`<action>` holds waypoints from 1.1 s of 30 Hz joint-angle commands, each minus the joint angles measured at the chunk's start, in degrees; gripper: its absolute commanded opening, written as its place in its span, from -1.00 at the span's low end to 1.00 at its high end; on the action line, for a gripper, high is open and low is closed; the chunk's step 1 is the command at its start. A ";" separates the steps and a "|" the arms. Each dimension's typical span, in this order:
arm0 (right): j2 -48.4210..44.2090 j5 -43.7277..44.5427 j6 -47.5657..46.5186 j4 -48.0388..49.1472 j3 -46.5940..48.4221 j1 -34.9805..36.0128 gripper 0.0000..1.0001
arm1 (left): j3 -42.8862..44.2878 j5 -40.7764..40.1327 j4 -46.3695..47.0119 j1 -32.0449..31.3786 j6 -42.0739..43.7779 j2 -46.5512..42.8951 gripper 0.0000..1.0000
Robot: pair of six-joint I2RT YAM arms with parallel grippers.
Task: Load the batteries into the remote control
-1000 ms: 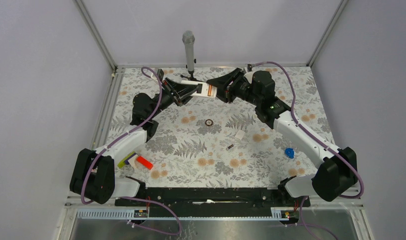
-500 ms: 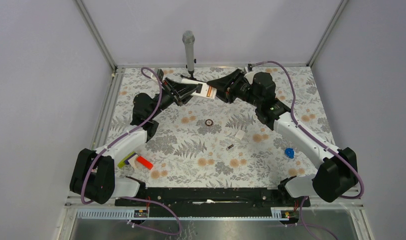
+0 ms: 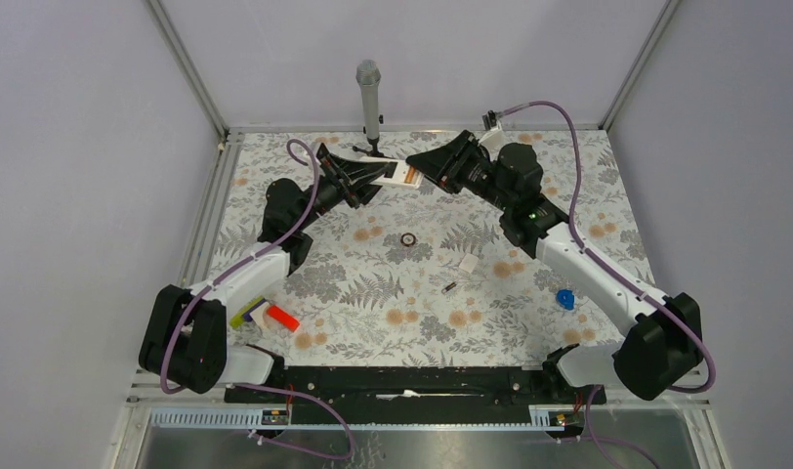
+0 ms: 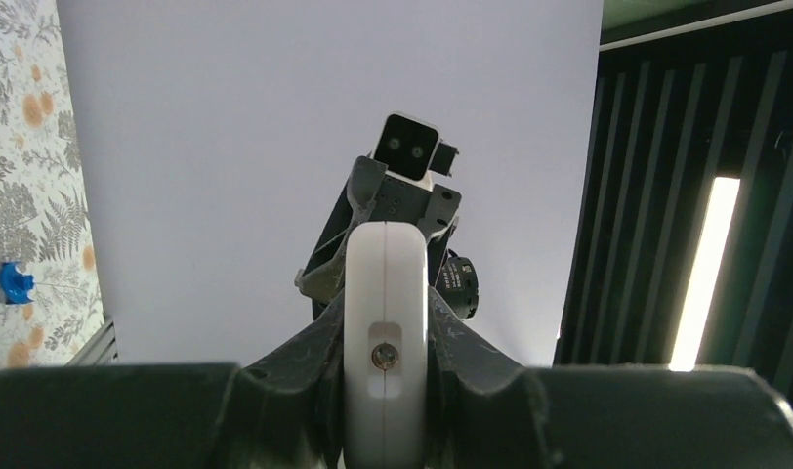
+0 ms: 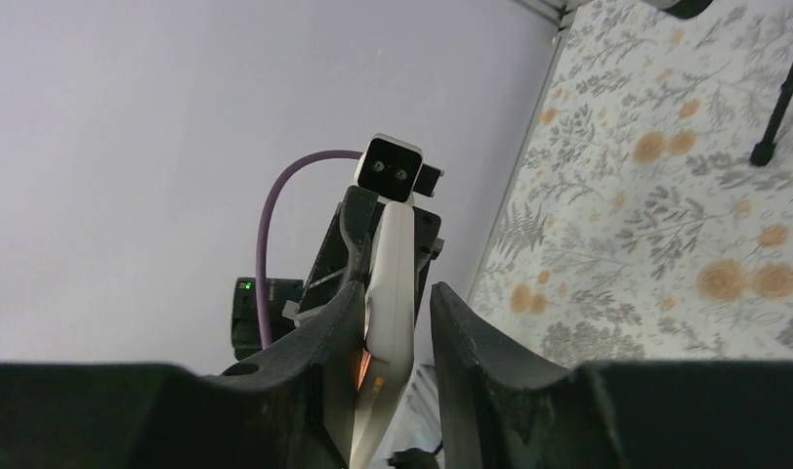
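My left gripper [image 3: 381, 172] is shut on the white remote control [image 3: 399, 173] and holds it in the air at the back of the table, edge-on in the left wrist view [image 4: 385, 283]. My right gripper [image 3: 424, 164] is open and straddles the remote's other end [image 5: 393, 283]. The remote touches one finger [image 5: 329, 332], with a gap to the other. A copper-orange patch [image 5: 359, 368] shows on the remote beside that finger. One loose battery [image 3: 449, 287] lies on the table mid-right.
A small white flat piece [image 3: 467, 264] lies near the loose battery, and a dark ring [image 3: 408, 239] at mid-table. A blue piece [image 3: 565, 299] sits at the right. A red-and-white block with yellow-green piece [image 3: 271, 317] is at front left. A microphone stand [image 3: 369, 93] is at the back.
Both grippers and the remote have stayed nearly in place. The right gripper's fingers have moved closer together around the remote's end. The things on the table have not moved.
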 commanded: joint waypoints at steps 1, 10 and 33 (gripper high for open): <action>-0.29 1.74 -14.96 -9.74 -2.22 1.05 -0.17 | 6.51 -7.29 11.30 0.96 -8.53 -2.54 -1.00; 2.98 -0.09 -9.85 -17.69 8.19 -0.23 0.46 | 7.09 -2.39 -1.36 1.26 6.43 -5.91 -1.00; -3.50 7.01 -33.51 -35.90 6.55 -8.38 0.86 | 9.33 12.79 -16.83 6.14 45.84 -7.47 -1.00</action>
